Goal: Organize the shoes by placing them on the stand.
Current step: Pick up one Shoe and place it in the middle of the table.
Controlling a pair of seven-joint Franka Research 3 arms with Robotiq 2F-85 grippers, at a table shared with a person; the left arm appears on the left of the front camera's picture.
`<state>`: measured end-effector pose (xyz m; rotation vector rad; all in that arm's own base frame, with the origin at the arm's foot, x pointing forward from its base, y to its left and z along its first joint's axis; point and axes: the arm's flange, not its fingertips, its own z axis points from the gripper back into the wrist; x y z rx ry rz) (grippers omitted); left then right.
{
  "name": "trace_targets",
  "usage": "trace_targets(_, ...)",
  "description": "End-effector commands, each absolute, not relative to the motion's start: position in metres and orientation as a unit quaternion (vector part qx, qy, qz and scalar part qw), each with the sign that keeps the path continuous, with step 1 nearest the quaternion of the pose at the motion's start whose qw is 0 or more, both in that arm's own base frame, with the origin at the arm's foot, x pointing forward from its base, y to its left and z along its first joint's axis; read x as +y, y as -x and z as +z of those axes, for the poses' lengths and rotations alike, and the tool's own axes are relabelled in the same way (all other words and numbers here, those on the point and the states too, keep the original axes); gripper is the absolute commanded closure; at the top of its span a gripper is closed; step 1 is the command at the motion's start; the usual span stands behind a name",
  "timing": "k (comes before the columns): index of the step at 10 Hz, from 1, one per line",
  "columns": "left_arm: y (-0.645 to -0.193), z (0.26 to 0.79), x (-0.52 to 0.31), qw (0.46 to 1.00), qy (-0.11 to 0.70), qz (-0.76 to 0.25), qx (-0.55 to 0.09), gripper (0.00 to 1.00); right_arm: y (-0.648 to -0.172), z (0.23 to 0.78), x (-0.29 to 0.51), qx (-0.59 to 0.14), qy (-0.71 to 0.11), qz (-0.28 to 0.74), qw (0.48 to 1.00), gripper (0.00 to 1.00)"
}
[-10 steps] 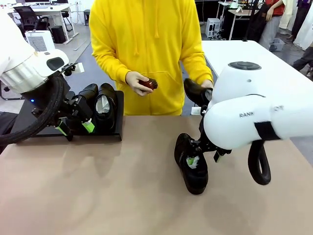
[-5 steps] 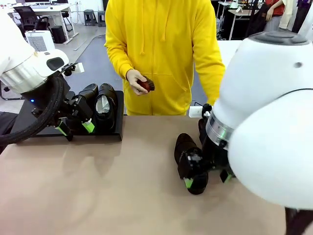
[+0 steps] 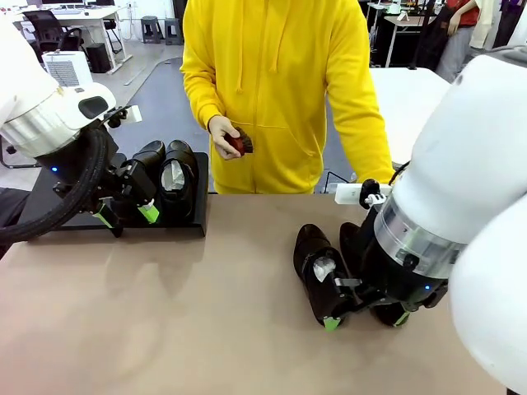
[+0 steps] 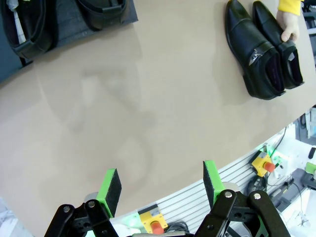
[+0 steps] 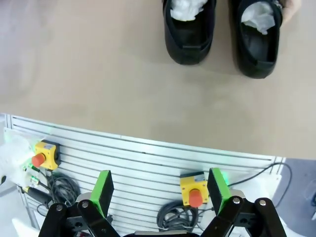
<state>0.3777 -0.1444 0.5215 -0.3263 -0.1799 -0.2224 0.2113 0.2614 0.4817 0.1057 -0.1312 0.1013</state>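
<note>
**Four black dress shoes: two on stand, two on table**

Front view: the stand pair (image 3: 169,177), glossy black leather stuffed with white paper, sits at the right end of the matte black stand (image 3: 196,216). The table pair (image 3: 319,276) lies side by side on the tan table (image 3: 206,329). The left gripper (image 3: 125,216) is spread and empty. The right gripper (image 3: 366,319) is spread at the table pair's near ends.

Left wrist view: green pads apart, nothing between them. A person's hand (image 4: 288,24) touches the outer shoe.

Right wrist view: fingers wide apart. Crumpled paper sits toward the toes in both shoe openings.

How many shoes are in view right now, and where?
4. Two shoes sit on the stand; two more lie side by side on the table, the person's hand touching one.
</note>
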Motion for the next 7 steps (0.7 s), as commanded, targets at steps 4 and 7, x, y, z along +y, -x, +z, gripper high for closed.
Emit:
trace_targets(4,-0.3766,0.5226,-0.1423,0.976,0.163,-0.115,-0.09,0.14,-0.2133,0.4827,0.2587,-0.068,-0.053,0.045,0.995,0.0)
trace_targets(7,-0.3766,0.5226,-0.1423,0.976,0.163,-0.115,-0.09,0.14,-0.2133,0.4827,0.2587,-0.068,-0.053,0.045,0.995,0.0)
